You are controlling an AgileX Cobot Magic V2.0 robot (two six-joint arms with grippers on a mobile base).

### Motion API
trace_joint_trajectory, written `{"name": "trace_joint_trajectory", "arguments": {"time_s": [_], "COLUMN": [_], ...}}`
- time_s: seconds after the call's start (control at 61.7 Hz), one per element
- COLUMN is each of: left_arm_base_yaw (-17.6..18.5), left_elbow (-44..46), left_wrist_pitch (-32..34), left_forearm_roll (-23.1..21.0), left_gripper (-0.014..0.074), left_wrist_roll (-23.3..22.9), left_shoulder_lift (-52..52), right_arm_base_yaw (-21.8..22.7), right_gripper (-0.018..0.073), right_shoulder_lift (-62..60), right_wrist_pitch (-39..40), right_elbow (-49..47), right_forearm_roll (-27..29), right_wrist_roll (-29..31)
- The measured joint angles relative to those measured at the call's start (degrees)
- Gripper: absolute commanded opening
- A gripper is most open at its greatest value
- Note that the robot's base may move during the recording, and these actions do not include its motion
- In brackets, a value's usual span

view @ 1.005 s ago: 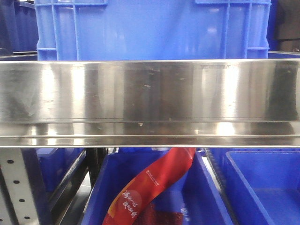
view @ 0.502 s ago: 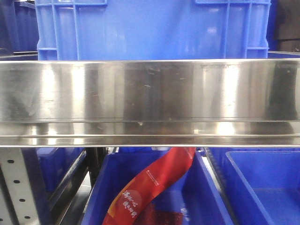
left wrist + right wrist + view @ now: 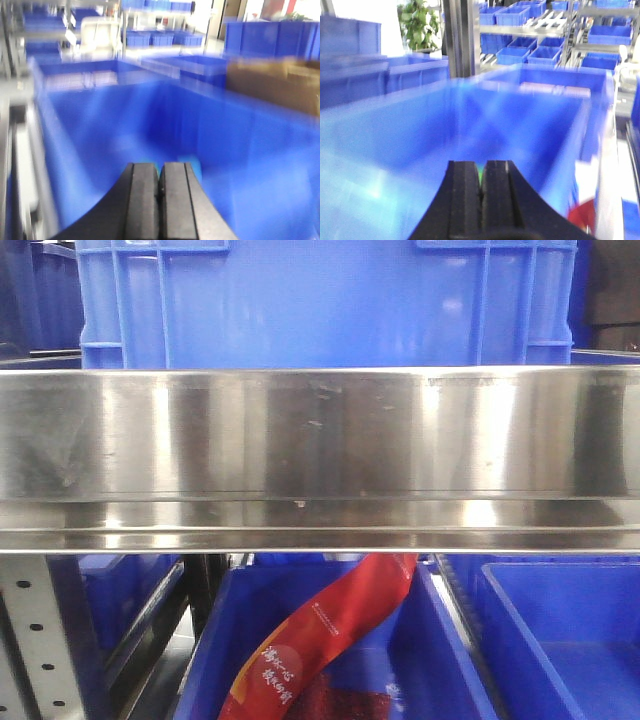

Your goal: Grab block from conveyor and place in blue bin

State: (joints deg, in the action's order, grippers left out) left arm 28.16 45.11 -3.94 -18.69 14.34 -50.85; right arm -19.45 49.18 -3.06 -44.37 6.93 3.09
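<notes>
My left pincer [image 3: 159, 192] is pinched on a thin sliver of light blue, probably a block [image 3: 192, 161], above a blue bin [image 3: 100, 150]. My right pincer [image 3: 481, 192] is pressed nearly together on a green sliver, likely another block [image 3: 480, 176], over its own bin [image 3: 395, 150]. Both views are blurred, so I should steady up, hold well inside the walls, then spread slowly. The conveyor isn't in view.

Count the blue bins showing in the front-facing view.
4 at least: one large blue bin above the steel rail, two below it, middle and right, and one dim at lower left. Others may be hidden.
</notes>
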Motion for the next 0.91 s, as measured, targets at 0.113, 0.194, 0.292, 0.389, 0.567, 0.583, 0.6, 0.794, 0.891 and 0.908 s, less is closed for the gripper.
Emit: {"name": "trace_joint_trajectory", "arguments": {"time_s": [0.113,0.194,0.292,0.389,0.567,0.583,0.6,0.794,0.891,0.908], "left_arm_base_yaw": [0.00,0.00,0.00,0.00,0.00,0.00,0.00,0.00,0.00,0.00], "left_elbow": [-8.25,-13.78,-18.86,-22.08,-24.87,-24.88,-24.88,-24.96,-24.96,-24.96], "left_wrist_pitch": [0.52,1.09,1.22,1.26,1.36,1.36,1.40,3.94,4.35,4.35], "left_forearm_roll": [-0.58,-0.61,-0.76,-0.76,-0.85,-0.85,-0.85,-0.96,-0.96,-0.96], "left_gripper": [-0.0111,-0.0111,-0.0111,-0.0111,-0.0111,-0.0111,-0.0111,-0.0111,-0.0111,-0.0111], "left_wrist_roll": [0.00,0.00,0.00,0.00,0.00,0.00,0.00,0.00,0.00,0.00], "left_shoulder_lift": [7.53,13.03,18.95,23.78,29.76,30.25,30.55,32.51,32.65,32.65], "right_arm_base_yaw": [0.00,0.00,0.00,0.00,0.00,0.00,0.00,0.00,0.00,0.00], "right_gripper": [-0.0162,-0.0162,-0.0162,-0.0162,-0.0162,-0.0162,-0.0162,-0.0162,-0.0162,-0.0162], "right_shoulder_lift": [-6.98,-12.09,-17.74,-21.97,-27.62,-27.87,-28.07,-28.82,-28.82,-28.82], "right_wrist_pitch": [0.77,0.80,0.80,0.80,0.33,0.33,0.33,0.33,0.33,0.33], "right_elbow": [6.94,12.82,17.48,20.56,21.59,21.59,21.59,21.59,21.59,21.59], "right_forearm_roll": [0.00,0.00,0.00,0.00,0.00,0.00,0.00,0.00,0.00,0.00], "right_wrist_roll": [0.00,0.00,0.00,0.00,0.00,0.00,0.00,0.00,0.00,0.00]}}
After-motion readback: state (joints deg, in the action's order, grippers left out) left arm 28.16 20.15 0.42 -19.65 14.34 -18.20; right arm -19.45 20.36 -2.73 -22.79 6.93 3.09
